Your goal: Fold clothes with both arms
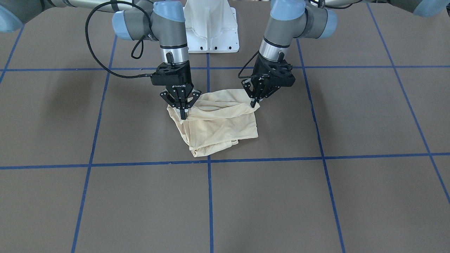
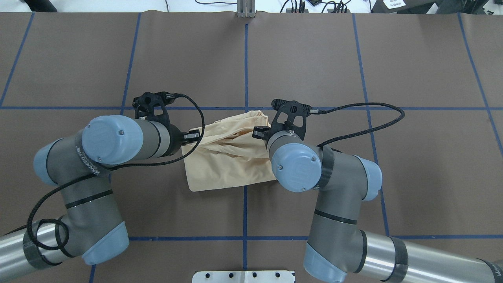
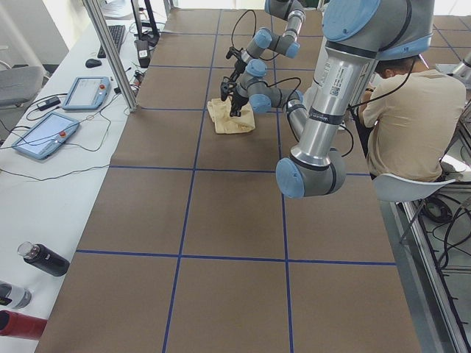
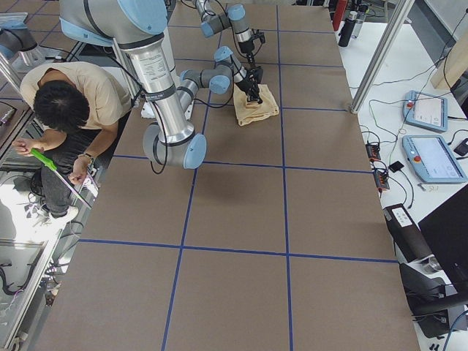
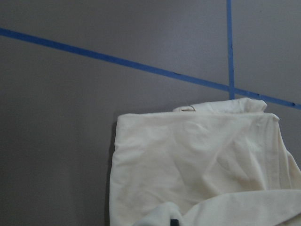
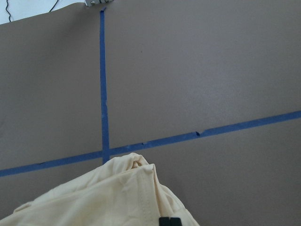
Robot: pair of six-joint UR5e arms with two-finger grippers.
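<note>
T-shirt [image 1: 219, 121] sits as a cream-yellow folded bundle near the centre of the brown table [image 1: 316, 203], at 6 o'clock from the white pedestal base [image 1: 212, 31] in the front-facing view. It straddles the central blue tape line [image 1: 210, 196]; its far edge lies close to the cross line, seen on the overhead view at the bundle's 12 o'clock. Right gripper [image 1: 183, 113] is at the bundle's 10 o'clock corner in the front-facing view, fingers clenched together on a pinch of fabric, pointing down at a slant. Left gripper [image 1: 253, 103] is at the 2 o'clock corner, tilted inward, fingers likewise clamped on the cloth edge. A creased band of fabric runs between the two pinch points; the rest of the bundle lies on the table below it, with a rumpled layer sticking out at 7 o'clock. The right wrist view shows black fingertips [image 6: 169, 221] pressed together at 6 o'clock with shirt fabric against them. The left wrist view shows mostly the folded shirt and tape lines. Containers are on the white bench in the left side view: a black bottle [image 3: 44, 259] lying on its side at 8 o'clock and a red bottle [image 3: 18, 323] cut by the frame at 7 o'clock; their contents can't be told. A seated person [image 3: 401, 125] is at 2 o'clock there, beside the table.
</note>
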